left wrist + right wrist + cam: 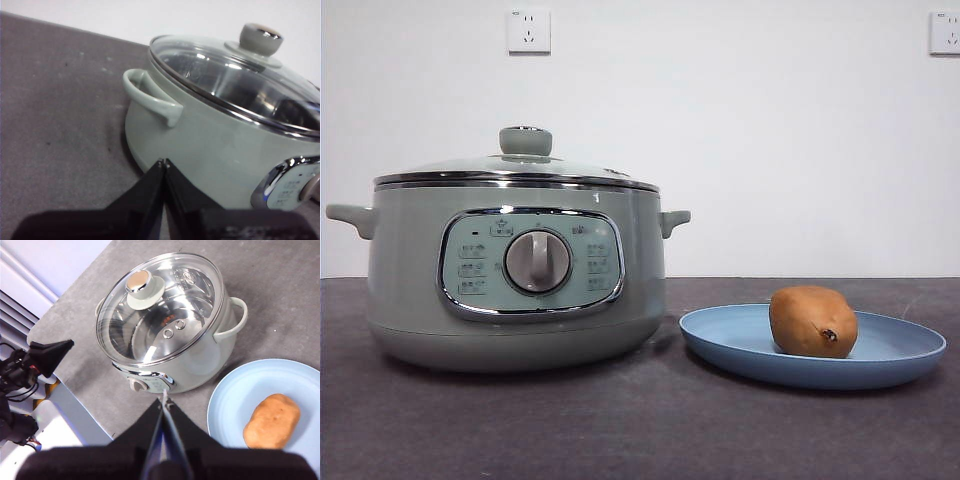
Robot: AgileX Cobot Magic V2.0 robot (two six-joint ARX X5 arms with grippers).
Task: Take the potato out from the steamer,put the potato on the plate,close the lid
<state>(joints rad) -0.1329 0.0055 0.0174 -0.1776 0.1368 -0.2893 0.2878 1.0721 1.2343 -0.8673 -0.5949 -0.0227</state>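
Two hands, both clenched on nothing, jaws pressed tip to tip. The left hand (163, 162) sits low off the flank of the steamer (210, 150), clear of its wall and the side handle (150, 95). The right hand (165, 402) hangs high over the table (280, 295), above the gap between the steamer and the plate (235, 395).

From the right hand outward: the dial panel of the steamer is nearest, the plate lies just to one side of the hand, and the potato (272, 421) rests on that plate, lying on its side with its long axis roughly flat to the plate. Farther off, the lid (160, 305) sits level on the chrome rim, its knob (144, 286) upright at centre.

Judgement: all three steps appear complete. No further grasp seems called for. Were the lid to need reseating, the knob lies beyond and below the right hand, which stands better placed than the low left one.
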